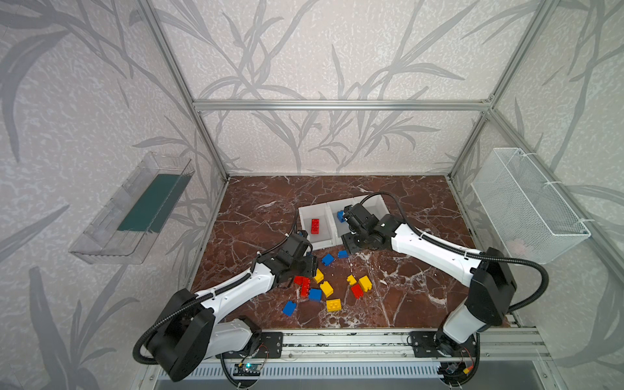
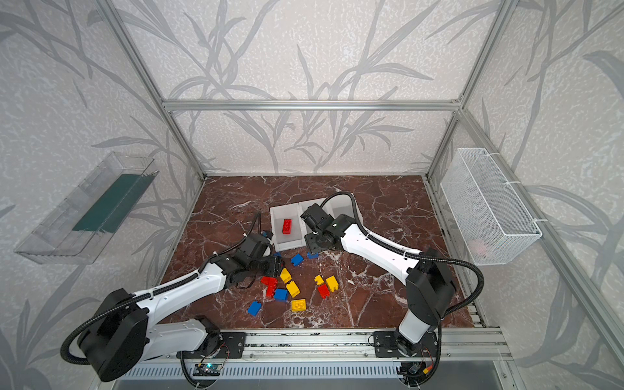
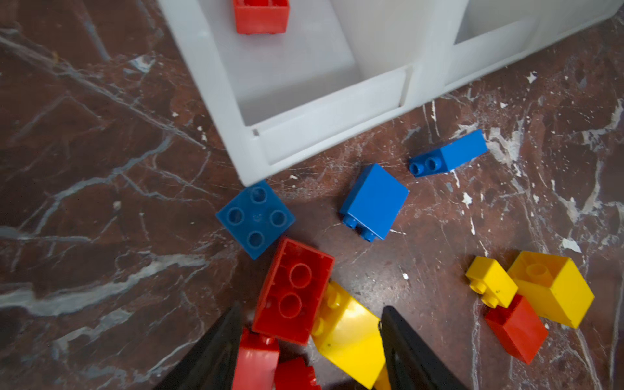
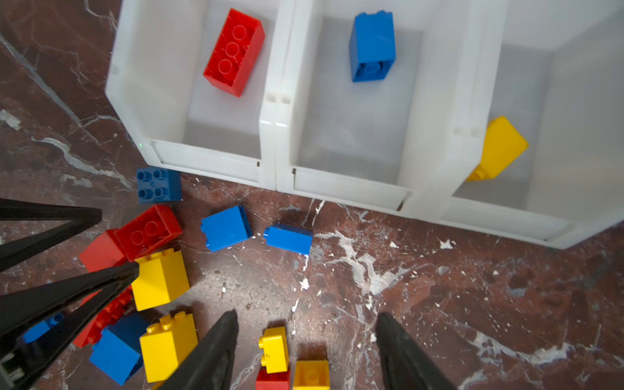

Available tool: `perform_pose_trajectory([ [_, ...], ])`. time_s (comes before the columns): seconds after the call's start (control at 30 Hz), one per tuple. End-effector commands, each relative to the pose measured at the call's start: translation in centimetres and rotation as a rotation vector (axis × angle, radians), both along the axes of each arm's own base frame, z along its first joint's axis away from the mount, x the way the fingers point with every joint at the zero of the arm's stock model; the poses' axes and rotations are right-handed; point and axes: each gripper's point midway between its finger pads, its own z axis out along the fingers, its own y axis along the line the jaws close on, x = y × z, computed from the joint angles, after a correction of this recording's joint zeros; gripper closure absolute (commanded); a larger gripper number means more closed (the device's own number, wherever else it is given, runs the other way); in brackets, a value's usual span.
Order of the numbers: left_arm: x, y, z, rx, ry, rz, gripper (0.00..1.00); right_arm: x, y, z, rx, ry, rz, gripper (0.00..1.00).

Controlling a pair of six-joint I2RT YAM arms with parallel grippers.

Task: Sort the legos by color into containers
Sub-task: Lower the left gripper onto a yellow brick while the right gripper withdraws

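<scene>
Brown marble tabletop has loose red, blue and yellow plastic lego bricks scattered just in front of three white plastic bins, left gripper spread wide over an upside-down red brick there, right gripper also wide, holding nothing.

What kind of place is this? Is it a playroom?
Probably a robot test booth, not a playroom: the left arm and right arm are bolted to a metal rail, and an aluminium frame boxes in the table.

Bright, even, diffuse light leaves only soft, faint shadows on the marble surface, wide-angle distortion tilts the frame posts in both top views, and wrist views soften toward corners.
</scene>
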Motion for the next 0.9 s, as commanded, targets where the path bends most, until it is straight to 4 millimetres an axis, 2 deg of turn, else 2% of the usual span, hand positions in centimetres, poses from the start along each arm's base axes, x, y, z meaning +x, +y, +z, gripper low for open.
perform_pose_trajectory([
  [0.0,-0.9,-1.4,0.2,0.000,0.022,-0.065,0.33,-0.1,-1.3,0.4,0.034,-0.019,-0.069,0.34],
  [0.3,-2.4,-3.8,-0.9,0.049,0.074,-0.159,0.34,-1.1,-3.2,-0.9,0.044,0.001,-0.123,0.34],
  [0.43,-2.6,-4.7,-1.4,0.086,0.098,-0.201,0.39,-1.2,-3.6,-1.0,0.043,0.003,-0.130,0.34],
  [0.6,-2.7,-5.1,-1.9,0.139,0.108,-0.220,0.45,-1.4,-3.7,-1.2,0.045,0.008,-0.136,0.34],
  [0.87,-2.4,-4.5,-1.9,0.214,0.092,-0.220,0.44,-1.7,-3.9,-1.6,0.051,0.016,-0.147,0.34],
])
